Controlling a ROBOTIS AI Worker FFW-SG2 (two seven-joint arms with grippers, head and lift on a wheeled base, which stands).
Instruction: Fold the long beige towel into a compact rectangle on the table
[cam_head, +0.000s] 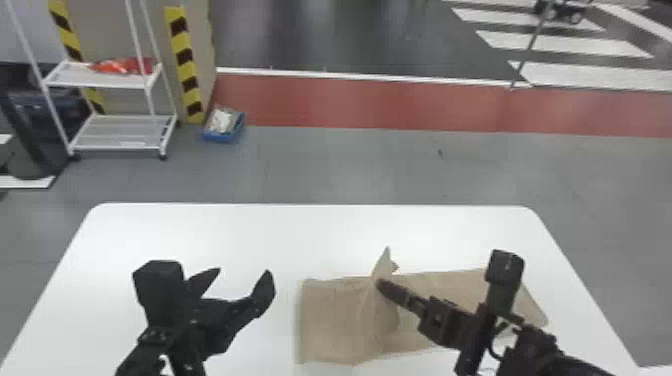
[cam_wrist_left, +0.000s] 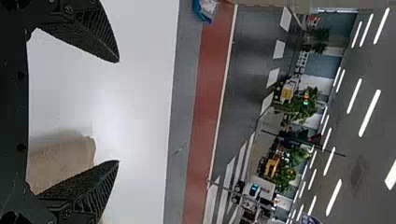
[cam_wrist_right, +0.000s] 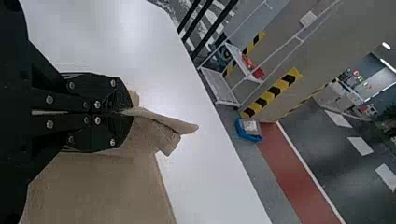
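The beige towel (cam_head: 332, 320) lies across the right half of the white table, with a raised fold near its middle and a corner sticking up. At that fold, my right gripper (cam_head: 382, 287) is shut on the towel. In the right wrist view, the right gripper (cam_wrist_right: 126, 112) pinches the towel (cam_wrist_right: 156, 133), whose edge juts out past the fingertips. Left of the towel, my left gripper (cam_head: 245, 275) stands open and apart from it. From the left wrist view, the left gripper (cam_wrist_left: 119, 112) has its fingers wide apart, with the towel's end (cam_wrist_left: 60, 158) beyond one finger.
The white table (cam_head: 200, 225) has its far edge beyond both grippers. On the floor behind stand a white shelf cart (cam_head: 120, 132) and a blue bin (cam_head: 223, 125), near a striped post (cam_head: 185, 65).
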